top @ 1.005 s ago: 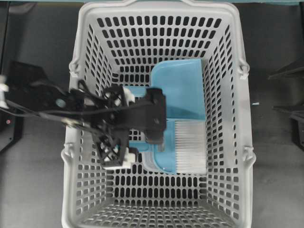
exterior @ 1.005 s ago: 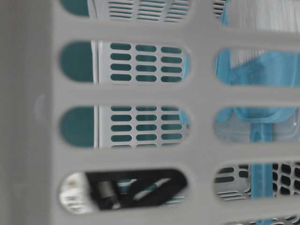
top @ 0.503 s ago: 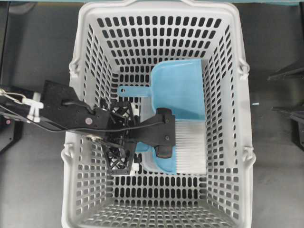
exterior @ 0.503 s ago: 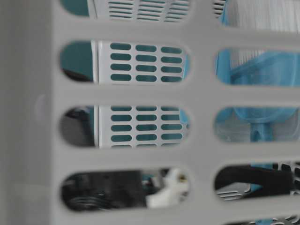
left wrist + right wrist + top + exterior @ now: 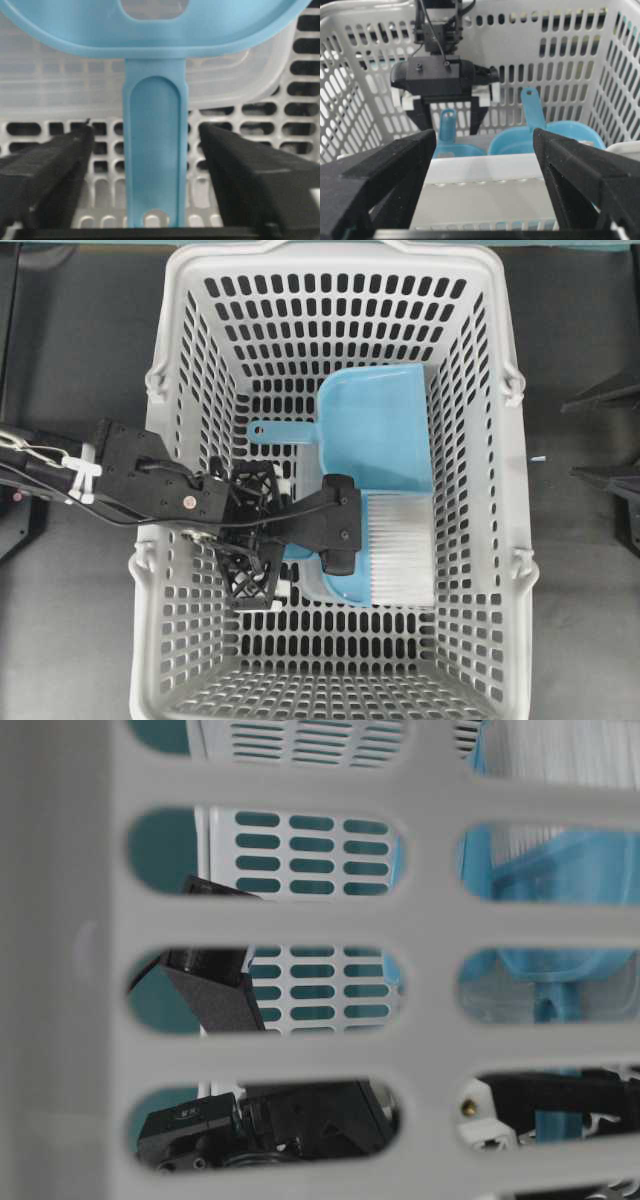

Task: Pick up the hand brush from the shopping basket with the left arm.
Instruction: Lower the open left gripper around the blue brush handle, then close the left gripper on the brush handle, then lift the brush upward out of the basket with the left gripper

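Note:
The hand brush (image 5: 400, 550), light blue with white bristles, lies on the floor of the grey shopping basket (image 5: 330, 252), beside a blue dustpan (image 5: 375, 425). The left arm reaches over the basket's left wall, and my left gripper (image 5: 300, 543) hangs down over the brush's thin handle. In the left wrist view the holed handle (image 5: 155, 150) runs between the two black fingers (image 5: 55, 170) with a gap on each side, so the left gripper (image 5: 145, 134) is open and straddles it. The right gripper (image 5: 484, 145) stands open with nothing in it, facing the basket from the other side.
The dustpan's handle (image 5: 275, 430) points left, just behind the left gripper's body. Slotted basket walls (image 5: 195, 370) close in on all sides. Dark table (image 5: 80, 340) surrounds the basket. Through the table-level slots I see the black gripper body (image 5: 300, 1120) low in the basket.
The left gripper moved down over the brush handle. Its fingers now stand closer together. The brush and dustpan have not moved.

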`<state>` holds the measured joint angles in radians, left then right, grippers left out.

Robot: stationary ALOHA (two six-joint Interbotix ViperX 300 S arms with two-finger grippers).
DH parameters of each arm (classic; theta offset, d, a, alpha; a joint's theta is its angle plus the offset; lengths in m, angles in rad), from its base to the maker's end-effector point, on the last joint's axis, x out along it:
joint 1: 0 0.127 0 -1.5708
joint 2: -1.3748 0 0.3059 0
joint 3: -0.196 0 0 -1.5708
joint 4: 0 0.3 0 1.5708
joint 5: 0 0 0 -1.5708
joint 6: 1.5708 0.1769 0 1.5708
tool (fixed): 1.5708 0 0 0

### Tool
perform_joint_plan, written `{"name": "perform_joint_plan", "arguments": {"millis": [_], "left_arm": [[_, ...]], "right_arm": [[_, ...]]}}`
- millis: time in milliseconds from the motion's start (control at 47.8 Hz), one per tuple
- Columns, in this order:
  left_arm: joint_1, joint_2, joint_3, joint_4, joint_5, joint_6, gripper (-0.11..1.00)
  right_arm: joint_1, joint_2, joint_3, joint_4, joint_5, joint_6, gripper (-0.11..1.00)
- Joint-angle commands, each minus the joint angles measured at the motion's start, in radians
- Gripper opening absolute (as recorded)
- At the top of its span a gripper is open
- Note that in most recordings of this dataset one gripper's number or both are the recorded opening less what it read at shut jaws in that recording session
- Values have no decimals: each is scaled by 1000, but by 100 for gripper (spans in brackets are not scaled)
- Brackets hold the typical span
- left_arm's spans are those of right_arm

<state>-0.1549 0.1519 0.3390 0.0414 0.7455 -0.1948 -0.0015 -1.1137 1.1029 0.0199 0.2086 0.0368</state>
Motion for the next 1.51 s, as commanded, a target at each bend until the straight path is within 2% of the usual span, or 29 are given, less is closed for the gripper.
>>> {"name": "perform_joint_plan", "arguments": {"millis": [0, 105, 147, 482, 733, 1194, 1361, 1487], "left_arm": [[-6, -20, -12, 3, -15, -2, 61], [-3, -49, -11, 3, -48, 14, 30], [0, -64, -6, 3, -58, 14, 25], [8, -175, 41, 3, -94, 17, 26], [3, -225, 63, 3, -172, 21, 26], [0, -357, -28, 3, -179, 141, 26], [23, -430, -21, 3, -196, 147, 26], [46, -486, 2, 3, -276, 153, 26]], "right_arm": [[-2, 5, -6, 3, -17, 2, 75], [-2, 5, -6, 2, -18, 2, 75], [-2, 5, -5, 2, -18, 2, 75], [-3, 5, 5, 3, -18, 3, 75], [-6, 5, 9, 3, -18, 40, 75], [-6, 5, 14, 3, -18, 46, 75], [-6, 5, 14, 3, -18, 46, 75], [-6, 5, 14, 3, -21, 46, 75]]}}
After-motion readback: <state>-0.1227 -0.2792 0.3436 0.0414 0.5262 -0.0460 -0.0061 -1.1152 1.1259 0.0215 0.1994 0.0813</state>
